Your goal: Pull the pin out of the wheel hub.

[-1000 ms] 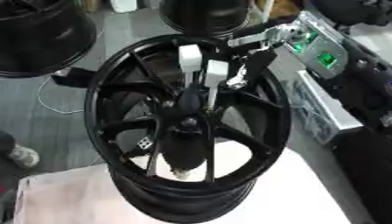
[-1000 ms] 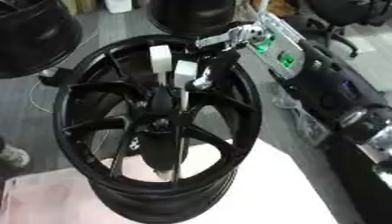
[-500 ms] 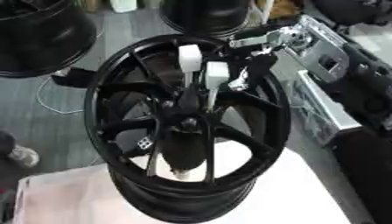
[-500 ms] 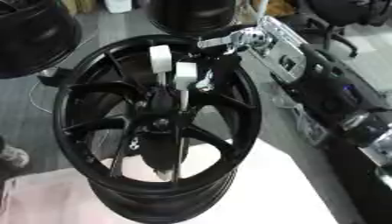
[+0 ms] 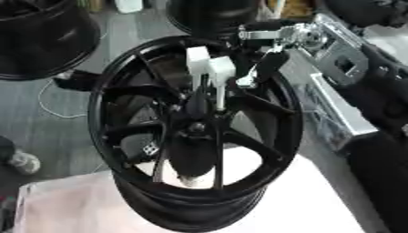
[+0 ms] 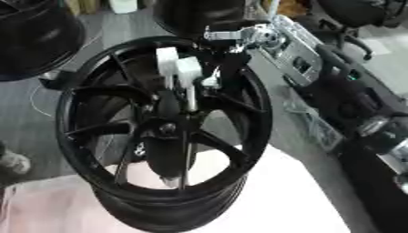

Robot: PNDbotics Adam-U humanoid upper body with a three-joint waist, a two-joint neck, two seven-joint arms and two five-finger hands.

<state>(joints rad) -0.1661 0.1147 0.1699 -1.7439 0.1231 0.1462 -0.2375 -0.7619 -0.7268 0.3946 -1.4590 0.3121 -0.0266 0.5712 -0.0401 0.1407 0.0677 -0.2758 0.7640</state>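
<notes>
A black multi-spoke wheel hub [image 5: 127,136] stands tilted on a white-covered table. Above its centre stick up two white block-headed pins: one [image 5: 197,58] at the left, the other [image 5: 221,69] just right of it, its thin shaft running down to the hub's middle. My right hand [image 5: 261,68], black with a silver wrist, comes in from the upper right over the rim. Its fingers curl down against the right side of the right pin's white head. The far side of that head is hidden. My left hand shows in neither view.
Other black wheels stand on the floor at the upper left [image 5: 40,41] and top centre [image 5: 207,13]. A silver metal case [image 5: 343,113] and dark gear [image 6: 359,109] crowd the right side. A white cloth [image 5: 311,200] covers the table under the hub.
The right hand and arm have shifted slightly up at the pin heads. The hub stays in place.
</notes>
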